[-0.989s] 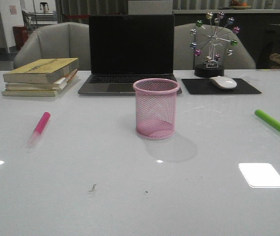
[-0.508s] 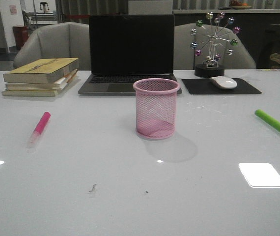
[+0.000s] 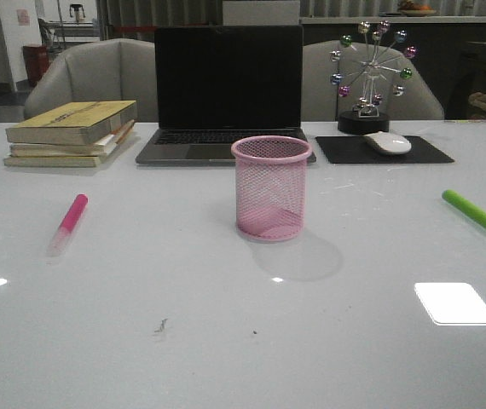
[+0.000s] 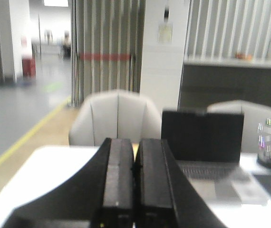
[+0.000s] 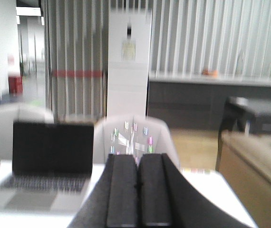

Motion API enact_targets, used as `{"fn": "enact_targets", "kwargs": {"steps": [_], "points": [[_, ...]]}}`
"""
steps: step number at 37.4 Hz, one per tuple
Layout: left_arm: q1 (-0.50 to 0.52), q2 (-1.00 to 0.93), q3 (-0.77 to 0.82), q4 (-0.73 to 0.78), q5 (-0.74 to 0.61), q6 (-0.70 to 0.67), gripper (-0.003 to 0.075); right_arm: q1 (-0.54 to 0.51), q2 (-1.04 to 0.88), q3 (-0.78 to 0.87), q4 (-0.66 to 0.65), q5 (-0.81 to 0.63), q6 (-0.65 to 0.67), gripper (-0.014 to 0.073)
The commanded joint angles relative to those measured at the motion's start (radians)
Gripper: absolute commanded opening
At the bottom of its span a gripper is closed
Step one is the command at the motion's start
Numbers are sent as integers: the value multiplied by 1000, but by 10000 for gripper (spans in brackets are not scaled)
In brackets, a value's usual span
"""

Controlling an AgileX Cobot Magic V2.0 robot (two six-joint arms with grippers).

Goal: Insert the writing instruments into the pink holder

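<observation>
The pink wire-mesh holder [image 3: 271,187] stands upright and empty-looking at the table's centre in the front view. A hot pink marker [image 3: 69,220] with a pale cap lies flat to its left. A bright green marker [image 3: 473,210] lies flat near the right edge. Neither arm appears in the front view. My left gripper [image 4: 134,142] is shut with nothing between its pads, raised and facing the laptop. My right gripper [image 5: 138,157] is shut and empty too, looking over the table toward the back. Neither wrist view shows the holder or the markers.
A dark laptop [image 3: 226,94] sits behind the holder. Stacked books [image 3: 71,132] lie at the back left. A mouse [image 3: 387,142] on a black pad and a ferris-wheel ornament [image 3: 369,77] stand at the back right. Chairs stand beyond the table.
</observation>
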Motion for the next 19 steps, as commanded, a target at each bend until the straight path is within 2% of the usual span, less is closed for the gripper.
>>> {"fn": "enact_targets", "kwargs": {"steps": [1,10,14,17,19], "points": [[3,86,-64,-47,24,-10,92,-7,85,-38,1,-24,-1,29],[3,188,-67,-82,130,-10,99,-7,177,-37,1,148,-1,29],[3,207,-67,-82,130,-10,160,-7,186,-37,1,176,-1,45],[3,217,-67,-82,128,-10,248,-7,187,-37,1,168,-1,120],[3,219,-67,-82,128,-10,307,-7,187,-37,1,166,-1,214]]}}
